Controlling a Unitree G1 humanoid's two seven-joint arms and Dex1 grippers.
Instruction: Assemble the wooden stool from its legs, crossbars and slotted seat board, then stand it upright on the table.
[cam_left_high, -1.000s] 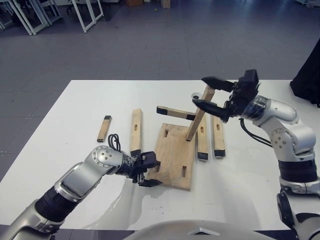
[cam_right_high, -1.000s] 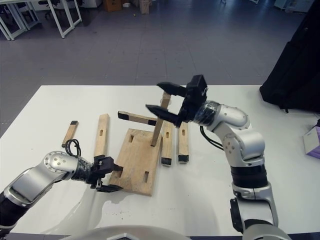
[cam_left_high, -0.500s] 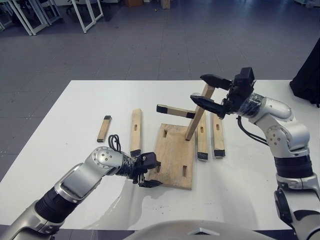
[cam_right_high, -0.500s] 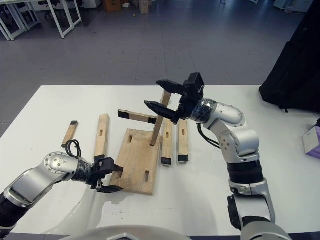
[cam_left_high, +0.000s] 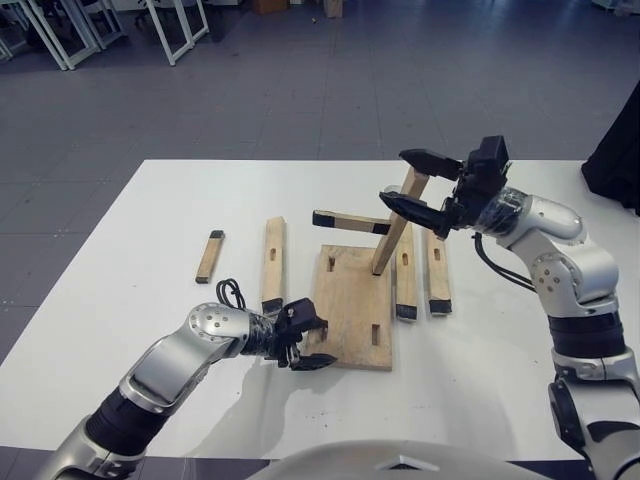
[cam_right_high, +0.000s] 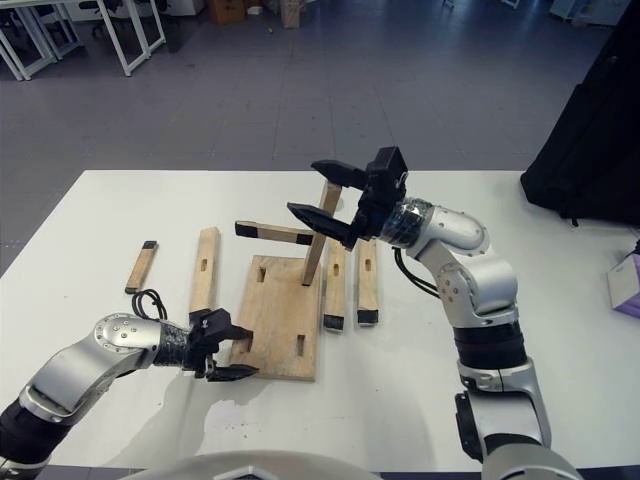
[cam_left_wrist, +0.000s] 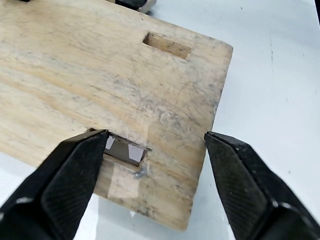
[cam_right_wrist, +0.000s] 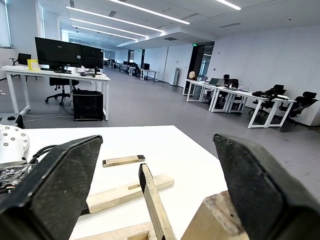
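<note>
Centrally on the table (cam_left_high: 130, 260) lies the slotted seat board (cam_left_high: 350, 310). A leg (cam_left_high: 395, 235) rises tilted from its 1 o'clock corner, with its crossbar (cam_left_high: 350, 222) pointing to 9 o'clock. The right gripper (cam_left_high: 392, 174) is spread wide around the leg's top. The left gripper (cam_left_high: 315, 342), also wide, straddles the board's 7 o'clock corner.

no legible text or signs anywhere
</note>
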